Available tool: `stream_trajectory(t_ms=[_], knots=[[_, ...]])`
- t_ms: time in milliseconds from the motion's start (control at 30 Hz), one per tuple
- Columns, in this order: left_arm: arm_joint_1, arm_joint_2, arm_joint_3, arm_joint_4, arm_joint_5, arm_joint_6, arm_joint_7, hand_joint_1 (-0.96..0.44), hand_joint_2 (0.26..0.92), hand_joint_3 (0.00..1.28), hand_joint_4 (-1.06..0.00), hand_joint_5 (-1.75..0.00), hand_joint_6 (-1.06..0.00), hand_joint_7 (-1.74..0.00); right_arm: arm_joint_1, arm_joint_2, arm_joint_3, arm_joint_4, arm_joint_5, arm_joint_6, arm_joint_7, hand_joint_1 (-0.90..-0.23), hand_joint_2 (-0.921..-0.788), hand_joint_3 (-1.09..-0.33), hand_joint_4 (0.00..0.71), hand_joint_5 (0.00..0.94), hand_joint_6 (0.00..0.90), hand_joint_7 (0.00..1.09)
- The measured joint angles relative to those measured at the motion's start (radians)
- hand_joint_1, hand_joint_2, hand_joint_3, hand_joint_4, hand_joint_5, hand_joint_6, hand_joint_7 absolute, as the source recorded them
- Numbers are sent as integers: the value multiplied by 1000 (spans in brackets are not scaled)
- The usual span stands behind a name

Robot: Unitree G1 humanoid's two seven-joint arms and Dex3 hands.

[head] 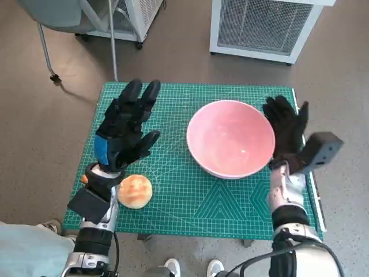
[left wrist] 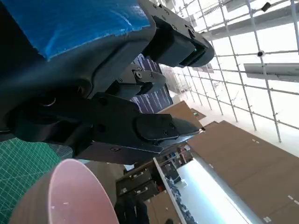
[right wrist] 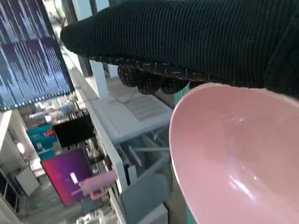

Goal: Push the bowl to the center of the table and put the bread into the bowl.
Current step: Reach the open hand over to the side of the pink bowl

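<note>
Spreading upward over the green cutting mat [head: 190,190], the fingers [head: 151,92] of the left hand [head: 124,130] stand apart and hold nothing; the hand sits left of centre in the head view, blue tape showing on its back low down. Just below it, in the lower left of that frame, the bread [head: 134,191], a round golden roll, lies on the mat close beside the left forearm, and whether the two touch cannot be told.

On the right side of the head view the gloved fingers [head: 282,109] of the right hand [head: 286,131] are extended and released, gripping nothing, and lie flat against the outer right wall of the pink bowl [head: 230,138]. In the right wrist view the glove [right wrist: 187,42] runs as a dark band along the top, directly against the bowl's rim [right wrist: 210,88]. The bowl stands upright and empty, a little right of the mat's middle, well apart from the bread. The left wrist view shows the bowl's pink wall [left wrist: 70,196] in its lower left, beneath the black fingers [left wrist: 154,128].

Beyond the table, at the top of the head view, stand a white grilled unit [head: 262,26] and a chair leg [head: 46,49] on the brown floor.
</note>
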Motion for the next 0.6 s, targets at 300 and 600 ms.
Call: stream_trajectory(t_ms=[300,600], knots=[[9,4,4,-5,6,3,15,-124,921,267,-353,0,-494,-12,-27,36,27,5,-35,4,-2,-399,-921,-616,347,17,194,360],[19,13,8,-17,11,7,28,-127,921,269,-352,0,-502,-14,-46,56,41,11,-56,21,-2,-390,-921,-613,361,19,204,356]])
